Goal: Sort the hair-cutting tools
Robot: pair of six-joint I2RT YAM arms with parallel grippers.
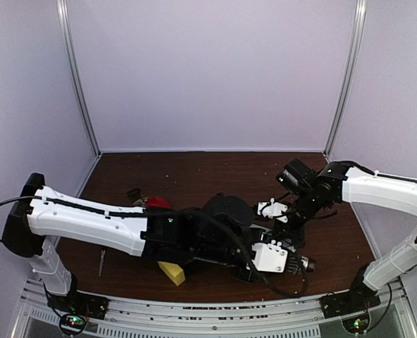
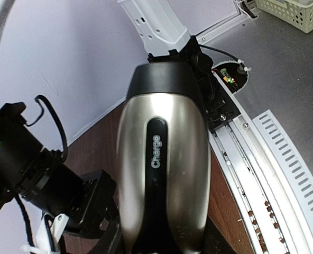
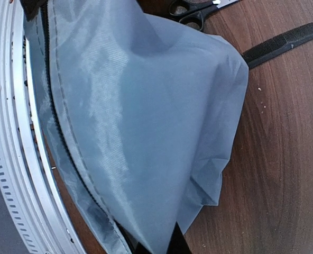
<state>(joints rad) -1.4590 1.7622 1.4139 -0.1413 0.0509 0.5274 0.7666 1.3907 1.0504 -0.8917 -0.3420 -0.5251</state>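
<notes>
My left gripper (image 1: 289, 262) is shut on the black-and-silver hair clipper (image 2: 164, 174), which fills the left wrist view. It holds the clipper well above the table's front right (image 1: 306, 265). My right gripper (image 1: 275, 211) is shut on the edge of a grey-blue zippered pouch (image 3: 140, 121) and lifts the fabric. The pouch looks dark in the top view (image 1: 229, 210). In the right wrist view, black scissors handles (image 3: 191, 13) and the flat black comb (image 3: 281, 45) lie on the table just beyond the pouch. My right gripper's fingers (image 3: 173, 244) barely show under the fabric.
A red plate (image 1: 157, 203) peeks out behind my left arm. A yellow sponge-like block (image 1: 171, 272) lies at the front. A slim steel tool (image 1: 101, 262) lies at the front left. A small dark object (image 1: 133, 192) sits at the left. A metal rail (image 2: 251, 174) runs along the near edge.
</notes>
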